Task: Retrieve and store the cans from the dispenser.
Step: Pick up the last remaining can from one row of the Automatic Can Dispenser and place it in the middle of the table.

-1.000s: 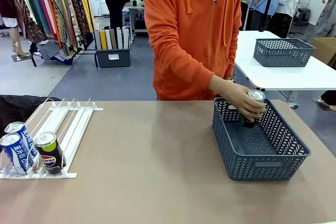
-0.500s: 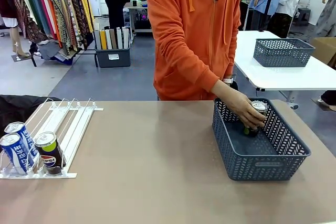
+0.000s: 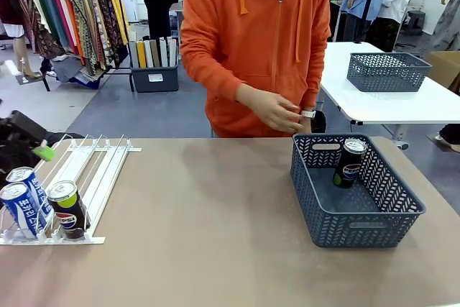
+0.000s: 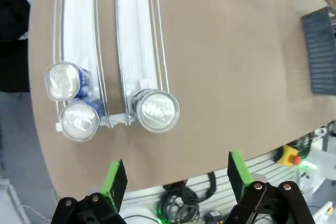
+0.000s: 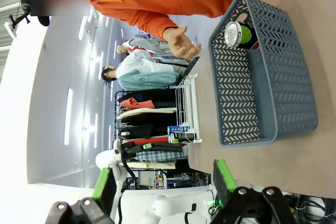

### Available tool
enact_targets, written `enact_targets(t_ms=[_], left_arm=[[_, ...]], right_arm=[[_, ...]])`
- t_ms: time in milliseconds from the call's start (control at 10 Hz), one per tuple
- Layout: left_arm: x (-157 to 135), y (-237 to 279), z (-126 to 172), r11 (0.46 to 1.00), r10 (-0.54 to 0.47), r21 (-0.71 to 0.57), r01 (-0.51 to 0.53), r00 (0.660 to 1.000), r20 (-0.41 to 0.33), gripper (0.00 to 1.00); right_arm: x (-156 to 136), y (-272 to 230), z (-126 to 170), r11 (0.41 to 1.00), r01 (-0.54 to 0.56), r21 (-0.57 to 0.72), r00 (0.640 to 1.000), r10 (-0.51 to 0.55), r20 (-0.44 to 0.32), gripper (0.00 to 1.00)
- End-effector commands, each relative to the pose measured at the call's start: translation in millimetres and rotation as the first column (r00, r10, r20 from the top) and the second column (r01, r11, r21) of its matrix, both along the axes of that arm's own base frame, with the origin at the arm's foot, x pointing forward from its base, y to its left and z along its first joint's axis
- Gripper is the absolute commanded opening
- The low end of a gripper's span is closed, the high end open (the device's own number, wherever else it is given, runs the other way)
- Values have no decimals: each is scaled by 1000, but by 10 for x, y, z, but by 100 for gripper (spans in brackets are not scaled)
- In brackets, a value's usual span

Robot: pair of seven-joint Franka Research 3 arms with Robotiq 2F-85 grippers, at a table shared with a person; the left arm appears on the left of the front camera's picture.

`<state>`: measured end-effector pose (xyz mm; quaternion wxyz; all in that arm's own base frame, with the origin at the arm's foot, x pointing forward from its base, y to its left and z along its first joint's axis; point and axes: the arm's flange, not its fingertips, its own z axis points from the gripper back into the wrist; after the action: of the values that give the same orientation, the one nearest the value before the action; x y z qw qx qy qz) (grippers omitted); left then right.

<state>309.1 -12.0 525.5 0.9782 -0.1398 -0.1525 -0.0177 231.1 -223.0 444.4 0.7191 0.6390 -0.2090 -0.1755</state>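
Gripper L (image 4: 176,179) wide open, empty, looking down on dispenser (image 4: 135,35). Pepsi can (image 4: 154,110) at 12 o'clock, Pocari cans (image 4: 80,120) at 10, resting at the low stop, prob. slid down the slope. R gripper (image 5: 164,184) spread, empty. Basket (image 5: 273,77) at 1 o'clock w/ one stored can (image 5: 239,32).

The surface (image 3: 215,249) is tan. At lower left the dispenser (image 3: 97,170) is white with clear rails; two cans (image 3: 20,206) in it are blue and white, a third can (image 3: 68,213) black with a red-white-blue disc. The basket (image 3: 359,224) at right is slate blue, herringbone-pierced; its lone can (image 3: 350,163) black, silver-topped. The hoodie (image 3: 251,34) is orange. The left pincer (image 4: 176,179) and right pincer (image 5: 163,182) are black with green pads
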Motion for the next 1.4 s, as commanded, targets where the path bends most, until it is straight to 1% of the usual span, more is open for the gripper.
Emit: enact_targets(t_ms=[0, 100, 200, 300, 400, 500, 700, 900, 1300], left_arm=[[-4, -92, -410, 999, -22, 30, 22, 1000, -9, 100], [43, -164, -562, 996, -36, 76, 38, 999, -31, 100], [113, -227, -747, 993, -53, 101, 62, 995, -87, 100], [151, -236, -851, 988, -45, 145, 61, 993, -113, 100], [186, -270, -987, 987, -37, 148, 60, 988, -149, 100], [204, -281, -1059, 986, -47, 148, 73, 984, -172, 100], [225, -370, -1301, 982, -47, 170, 85, 976, -213, 100], [200, -437, -1421, 980, -67, 168, 108, 970, -235, 100], [267, -449, -1462, 973, -34, 217, 77, 980, -198, 100]], right_arm=[[18, 9, 61, 1000, 7, 20, 1000, -7, -1, 100], [18, 9, 61, 1000, 7, 20, 1000, -7, -1, 100], [18, 9, 61, 1000, 7, 20, 1000, -7, -1, 100], [18, 9, 61, 1000, 7, 20, 1000, -7, -1, 100], [18, 9, 61, 1000, 7, 20, 1000, -7, -1, 100], [18, 9, 61, 1000, 7, 20, 1000, -7, -1, 100], [18, 9, 61, 1000, 7, 20, 1000, -7, -1, 100], [18, 9, 61, 1000, 7, 20, 1000, -7, -1, 100], [18, 9, 61, 1000, 7, 20, 1000, -7, -1, 100]])
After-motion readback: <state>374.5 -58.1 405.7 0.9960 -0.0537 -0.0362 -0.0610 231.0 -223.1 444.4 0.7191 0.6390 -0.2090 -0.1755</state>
